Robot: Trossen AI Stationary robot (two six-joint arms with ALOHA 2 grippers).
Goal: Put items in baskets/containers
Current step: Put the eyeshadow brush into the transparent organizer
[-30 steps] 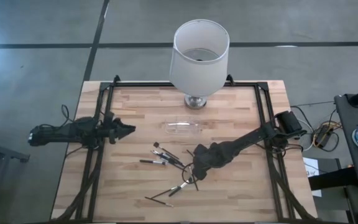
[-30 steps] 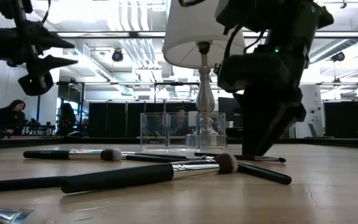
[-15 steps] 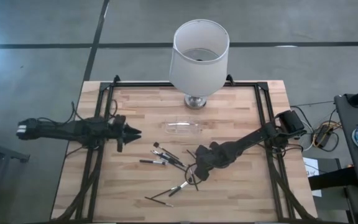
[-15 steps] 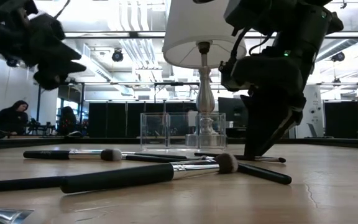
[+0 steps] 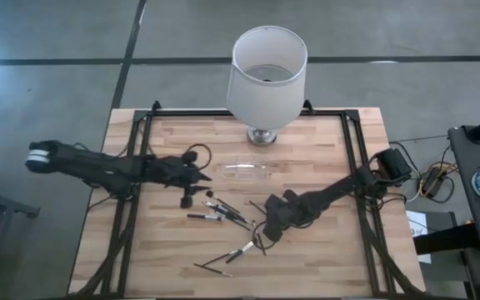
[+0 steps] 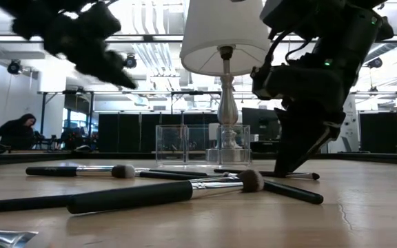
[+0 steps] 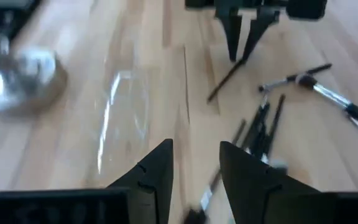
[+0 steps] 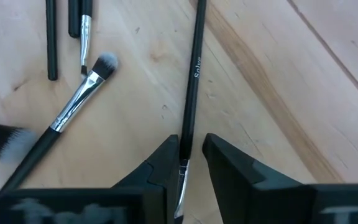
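Several thin dark brushes (image 5: 223, 212) lie flat on the wooden table (image 5: 323, 150), some with pale bristles. The clear holder (image 5: 244, 171) lies beyond them, near the lamp base. My right gripper (image 8: 191, 140) points steeply down at the table's middle. It is open by a narrow gap, one finger on each side of a thin black brush (image 8: 194, 81) that lies on the wood. My left gripper (image 7: 196, 155) hovers open and empty above the table, left of the holder (image 7: 123, 118). My right gripper comes from above, its fingers astride the thin brush's handle near the metal ferrule (image 8: 181, 167). The brush lies close against one finger (image 8: 166, 155), with bare wood between it and the other. I cannot tell whether that finger touches it.
A tall lamp with a white shade (image 5: 265, 75) stands on its metal base (image 5: 262, 135) at the table's far edge, just behind the holder. Two more brushes (image 5: 227, 258) lie nearer the front edge. Black frame rails (image 5: 352, 150) run along both table sides.
My left gripper has swung out from the left rail toward the table's middle, sinking a little and rolling about its own axis. It now hangs close to the holder and the brushes. The brushes and the holder have stayed put.
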